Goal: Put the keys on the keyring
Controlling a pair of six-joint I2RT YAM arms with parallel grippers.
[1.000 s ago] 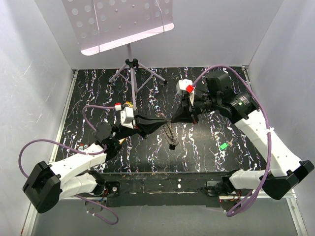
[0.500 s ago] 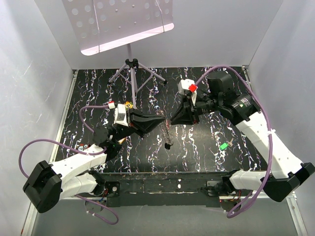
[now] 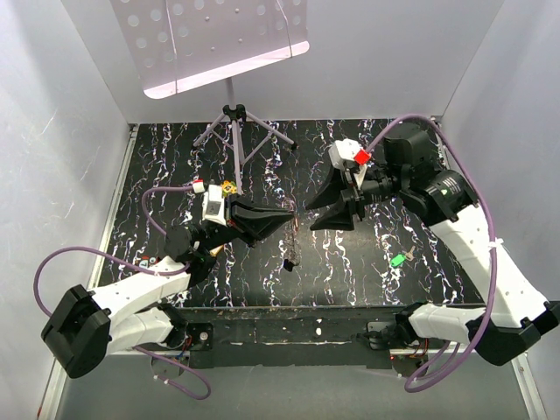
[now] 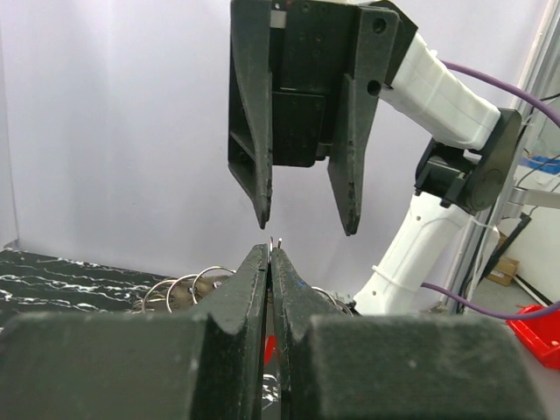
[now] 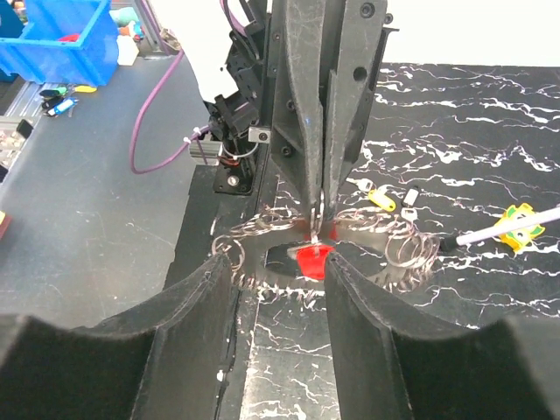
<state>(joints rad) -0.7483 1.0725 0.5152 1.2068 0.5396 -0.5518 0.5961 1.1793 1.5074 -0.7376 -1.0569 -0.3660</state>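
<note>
In the top view my left gripper (image 3: 294,213) is shut on the keyring (image 3: 292,234). A chain of wire rings hangs from it down toward the table. My right gripper (image 3: 311,218) stands open just to the right of it, touching nothing. In the right wrist view my right gripper (image 5: 278,262) has its jaws wide apart. Between them shows a red-headed key (image 5: 313,260), dangling under the keyring (image 5: 319,210) that the left gripper (image 5: 319,179) pinches. In the left wrist view the left gripper (image 4: 272,249) clamps the thin wire keyring (image 4: 275,240). A green key (image 3: 398,259) lies on the table at the right.
A music stand's tripod (image 3: 233,118) stands at the back of the black marbled table (image 3: 175,166). Small yellow (image 5: 381,199) and white (image 5: 409,197) tagged keys lie past the rings. A blue bin (image 5: 57,39) sits off the table's near side.
The right gripper has opened and drawn back to the right. The ring chain now hangs from the left gripper alone and has swung slightly left.
</note>
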